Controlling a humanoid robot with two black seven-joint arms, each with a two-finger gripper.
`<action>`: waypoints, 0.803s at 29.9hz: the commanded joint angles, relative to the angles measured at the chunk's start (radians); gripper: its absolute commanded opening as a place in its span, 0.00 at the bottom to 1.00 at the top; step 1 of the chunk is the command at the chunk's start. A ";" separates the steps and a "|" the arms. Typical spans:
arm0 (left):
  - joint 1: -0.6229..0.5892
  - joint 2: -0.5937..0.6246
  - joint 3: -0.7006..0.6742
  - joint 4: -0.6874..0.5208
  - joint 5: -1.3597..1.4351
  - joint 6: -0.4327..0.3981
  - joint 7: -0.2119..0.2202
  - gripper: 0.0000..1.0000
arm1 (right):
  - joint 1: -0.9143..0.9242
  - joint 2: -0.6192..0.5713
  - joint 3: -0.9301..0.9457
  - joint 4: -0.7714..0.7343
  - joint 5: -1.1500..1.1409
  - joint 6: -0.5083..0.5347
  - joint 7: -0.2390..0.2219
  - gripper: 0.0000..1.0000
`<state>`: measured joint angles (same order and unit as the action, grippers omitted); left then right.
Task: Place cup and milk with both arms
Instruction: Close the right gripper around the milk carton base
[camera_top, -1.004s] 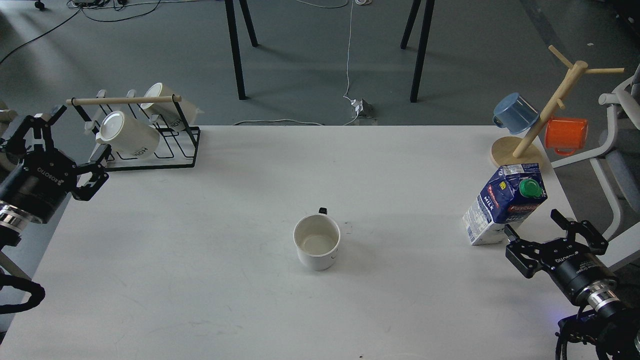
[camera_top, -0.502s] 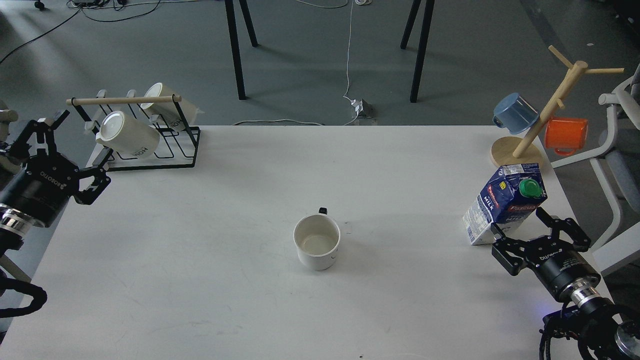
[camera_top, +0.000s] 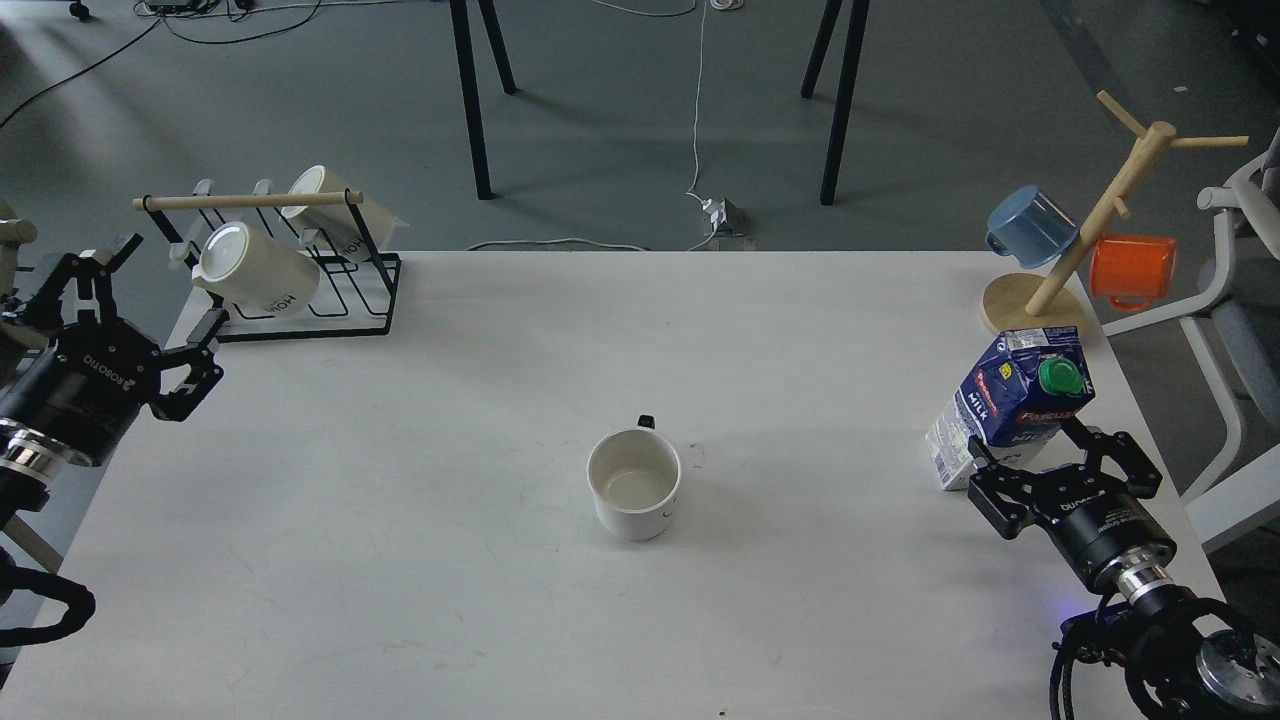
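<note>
Two hands are in view, both spread wide and holding nothing. The right hand (camera_top: 1058, 462) sits at the base of the milk (camera_top: 1012, 405), one finger on each side of the carton's lower body; contact cannot be confirmed. The left hand (camera_top: 120, 305) hangs at the left edge of the surface (camera_top: 400, 560), well apart from the cup (camera_top: 634, 483).

Step in hand, as judged: approach to the carton. The next move calls for closing on the carton's lower body without tipping it, then routing the left hand across to the cup.

The milk stands near the right edge, long axis upright, green cap facing the camera. The cup stands upright mid-surface, mouth up, handle pointing away.
</note>
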<state>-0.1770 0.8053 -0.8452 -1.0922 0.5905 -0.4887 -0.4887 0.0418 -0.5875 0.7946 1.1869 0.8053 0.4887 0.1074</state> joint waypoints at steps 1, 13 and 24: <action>0.001 -0.005 0.000 0.000 0.000 0.000 0.000 0.99 | 0.012 0.012 0.000 -0.003 -0.001 0.000 0.000 0.98; 0.005 -0.014 0.001 0.005 0.000 0.000 0.000 0.99 | 0.016 0.028 0.005 -0.016 -0.017 0.000 0.000 0.71; 0.005 -0.020 0.001 0.015 0.000 0.000 0.000 0.99 | 0.010 0.028 0.003 -0.004 -0.029 0.000 -0.002 0.43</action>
<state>-0.1716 0.7896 -0.8436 -1.0830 0.5906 -0.4887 -0.4887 0.0528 -0.5599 0.7980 1.1766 0.7821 0.4887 0.1058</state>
